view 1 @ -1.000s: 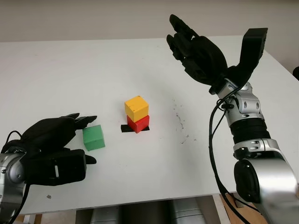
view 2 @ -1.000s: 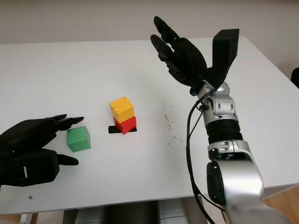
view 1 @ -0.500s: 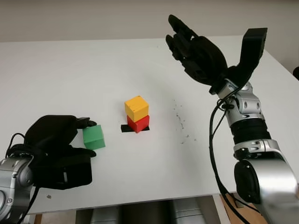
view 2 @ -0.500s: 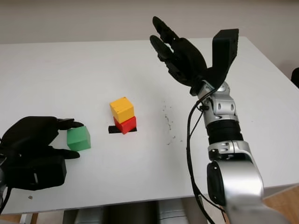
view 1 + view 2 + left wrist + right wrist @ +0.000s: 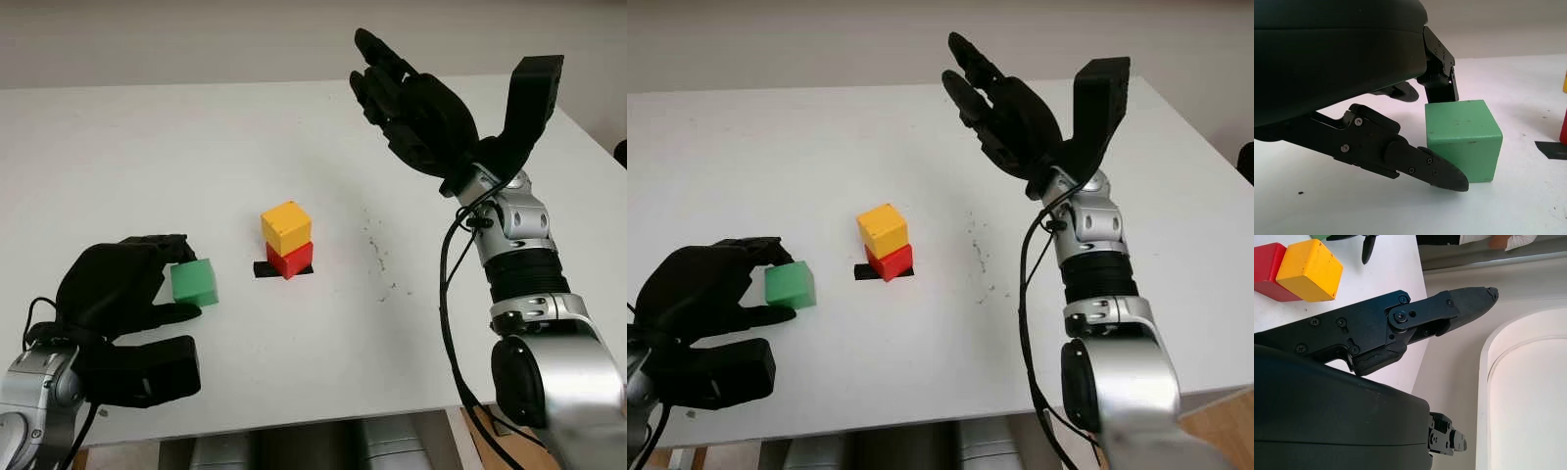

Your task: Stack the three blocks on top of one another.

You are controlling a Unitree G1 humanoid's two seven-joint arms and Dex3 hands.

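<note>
A yellow block [image 5: 286,226] sits on a red block [image 5: 291,260] at the table's middle, over a black tape mark [image 5: 265,269]. To their left, my left hand [image 5: 147,279] is shut on the green block [image 5: 194,282], with fingers on its far side and thumb on its near side. The left wrist view shows that green block [image 5: 1463,139] pinched between the fingers [image 5: 1440,83], still on the table. My right hand [image 5: 416,108] hangs open high above the table's back right.
The white table [image 5: 147,147] stretches wide around the stack. A scatter of small dark specks [image 5: 377,250] lies right of the stack. The table's front edge [image 5: 323,411] runs close below my left hand.
My left hand has closed on the green block from its left side. The right hand and the two-block stack have stayed put.
</note>
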